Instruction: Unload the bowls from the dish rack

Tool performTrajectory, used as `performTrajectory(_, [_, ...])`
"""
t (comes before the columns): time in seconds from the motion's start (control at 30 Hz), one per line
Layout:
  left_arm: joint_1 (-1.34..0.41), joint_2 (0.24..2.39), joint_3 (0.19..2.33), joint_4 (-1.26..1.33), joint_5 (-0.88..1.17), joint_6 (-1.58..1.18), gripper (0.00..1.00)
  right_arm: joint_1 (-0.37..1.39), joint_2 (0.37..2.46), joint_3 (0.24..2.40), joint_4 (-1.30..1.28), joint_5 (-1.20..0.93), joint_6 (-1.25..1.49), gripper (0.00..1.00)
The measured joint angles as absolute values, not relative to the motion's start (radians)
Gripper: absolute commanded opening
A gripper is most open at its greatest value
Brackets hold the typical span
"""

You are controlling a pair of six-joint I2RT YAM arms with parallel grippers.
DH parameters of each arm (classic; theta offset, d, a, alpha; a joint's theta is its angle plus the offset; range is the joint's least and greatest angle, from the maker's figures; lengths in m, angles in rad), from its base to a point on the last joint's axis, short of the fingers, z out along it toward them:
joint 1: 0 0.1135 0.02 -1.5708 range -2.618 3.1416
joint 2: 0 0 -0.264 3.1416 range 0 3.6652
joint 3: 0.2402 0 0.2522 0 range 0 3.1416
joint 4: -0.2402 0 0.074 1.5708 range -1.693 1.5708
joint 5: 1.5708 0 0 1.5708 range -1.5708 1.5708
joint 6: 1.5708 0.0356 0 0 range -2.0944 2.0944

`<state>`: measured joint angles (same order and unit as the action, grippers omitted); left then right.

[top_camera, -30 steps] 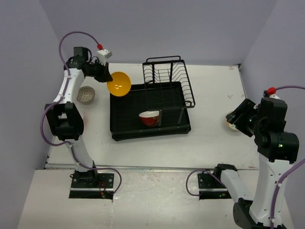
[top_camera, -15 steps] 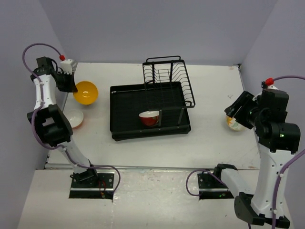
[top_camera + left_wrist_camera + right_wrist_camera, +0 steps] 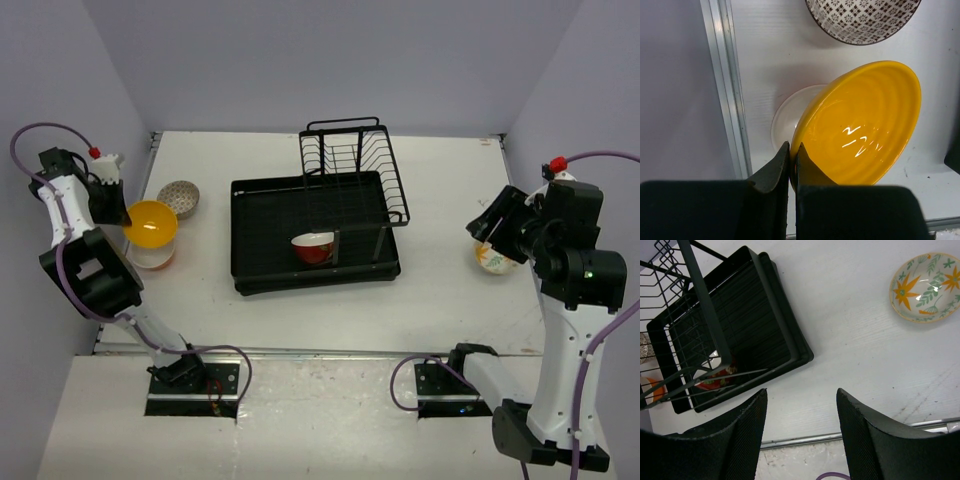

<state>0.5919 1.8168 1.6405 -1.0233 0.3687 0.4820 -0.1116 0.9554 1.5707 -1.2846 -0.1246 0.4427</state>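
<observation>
My left gripper (image 3: 127, 214) (image 3: 792, 147) is shut on the rim of the yellow bowl (image 3: 150, 223) (image 3: 860, 130). It holds the bowl tilted just over a pale bowl with an orange rim (image 3: 152, 258) (image 3: 786, 114) at the table's left edge. The white bowl with a brown pattern (image 3: 180, 197) (image 3: 862, 20) sits just beyond. The red bowl (image 3: 314, 247) (image 3: 715, 382) stands in the black dish rack (image 3: 240, 280) (image 3: 747, 330). My right gripper (image 3: 490, 228) (image 3: 802, 410) is open and empty, raised near the flowered bowl (image 3: 495, 261) (image 3: 927, 287) on the right.
The rack's upright wire basket (image 3: 352, 160) stands at its far right. A metal rail (image 3: 727, 85) runs along the table's left edge beside the purple wall. Another rail (image 3: 860, 435) runs along the near edge.
My left arm has swung left and nearer with the yellow bowl, from beside the rack to over the pale bowl. My right gripper has drawn slightly up and back from the flowered bowl.
</observation>
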Motion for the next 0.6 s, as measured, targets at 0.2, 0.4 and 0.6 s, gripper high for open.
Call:
performTrajectory(0.2, [0.617, 1.868, 1.642, -1.055, 0.367, 0.483, 0.00, -0.112, 0.954, 1.571, -1.286, -0.125, 0.434, 0.59])
performTrajectory(0.4, [0.624, 1.932, 1.637, -1.068, 0.366, 0.483, 0.00, -0.112, 0.948, 1.571, -1.290, -0.124, 0.429, 0.59])
performTrajectory(0.6, [0.633, 1.969, 1.637, -1.068, 0.360, 0.483, 0.00, -0.112, 0.935, 1.570, -1.295, -0.124, 0.429, 0.59])
